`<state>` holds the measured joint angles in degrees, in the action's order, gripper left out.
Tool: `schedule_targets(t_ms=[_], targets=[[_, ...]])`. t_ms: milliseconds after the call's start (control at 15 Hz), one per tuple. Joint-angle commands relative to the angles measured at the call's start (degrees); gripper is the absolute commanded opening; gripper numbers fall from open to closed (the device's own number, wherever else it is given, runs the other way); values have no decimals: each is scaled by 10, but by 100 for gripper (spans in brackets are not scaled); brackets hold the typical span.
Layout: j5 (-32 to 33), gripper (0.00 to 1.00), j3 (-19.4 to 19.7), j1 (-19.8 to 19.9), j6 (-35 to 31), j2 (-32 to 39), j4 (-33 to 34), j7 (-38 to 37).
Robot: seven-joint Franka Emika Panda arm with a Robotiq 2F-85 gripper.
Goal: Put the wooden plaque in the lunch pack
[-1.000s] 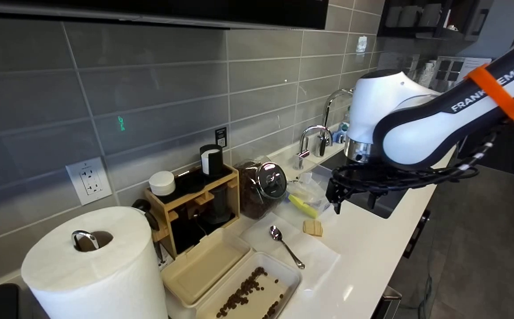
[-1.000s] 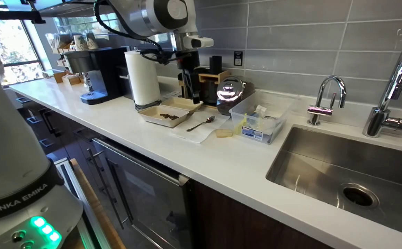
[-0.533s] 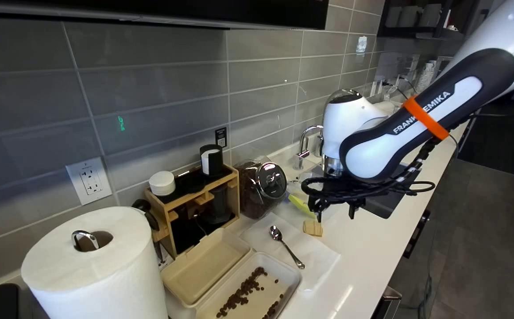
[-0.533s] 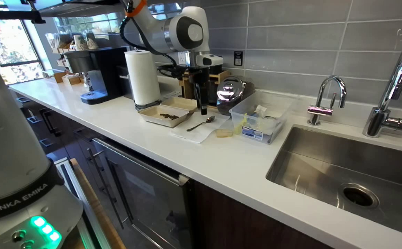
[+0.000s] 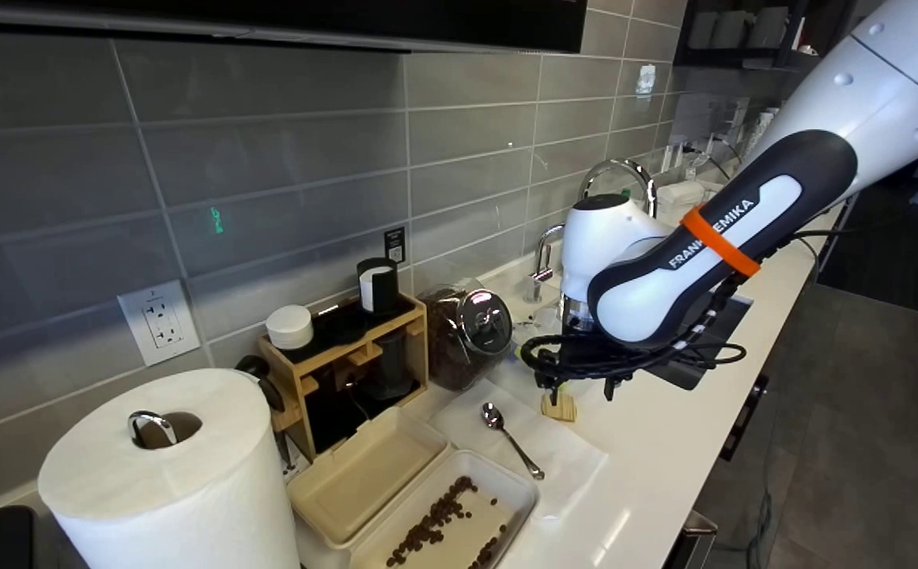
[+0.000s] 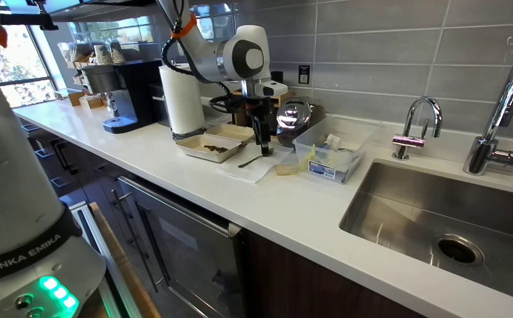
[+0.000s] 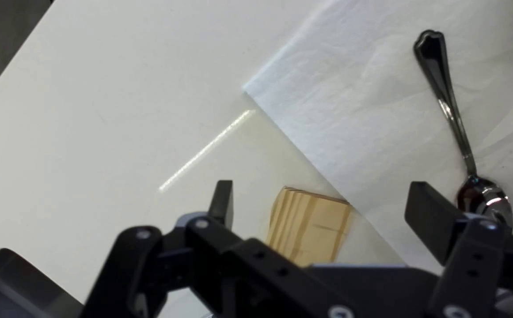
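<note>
The wooden plaque is a small flat striped pale tan piece (image 5: 559, 407) lying on the white counter against the edge of a white sheet. It also shows in an exterior view (image 6: 286, 170) and in the wrist view (image 7: 311, 225), its near end hidden by the gripper body. My gripper (image 7: 320, 187) is open and empty, with the plaque between its fingers in the picture, lower down. In an exterior view the gripper (image 6: 265, 151) hangs above the sheet. A clear plastic box (image 6: 354, 164) with several items stands beside the plaque. I cannot tell if it is the lunch pack.
A metal spoon (image 7: 446, 97) lies on the white sheet (image 6: 249, 173). An open beige container has a tan half (image 5: 372, 474) and a tray (image 5: 523, 506) holding dark beans. A jar with a shiny lid (image 6: 294, 118), a wooden rack (image 5: 417, 316), a towel roll (image 5: 166, 490) and a sink (image 6: 402, 212) surround the area.
The arm has swung and lowered, bringing my open gripper down and nearer the plaque. In the wider views nothing on the counter has moved.
</note>
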<state>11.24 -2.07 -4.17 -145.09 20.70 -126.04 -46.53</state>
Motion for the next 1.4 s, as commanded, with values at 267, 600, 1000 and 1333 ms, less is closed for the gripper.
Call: schedule_targets(t_ms=[267,600,1000,1333], targets=[[-41,100,38,-23,-52,71,49,15],[-58,100,62,-35,-113,141,92,17],[-86,100,95,-55,-176,200,122,23],[-115,98,104,-59,-186,209,123,25]])
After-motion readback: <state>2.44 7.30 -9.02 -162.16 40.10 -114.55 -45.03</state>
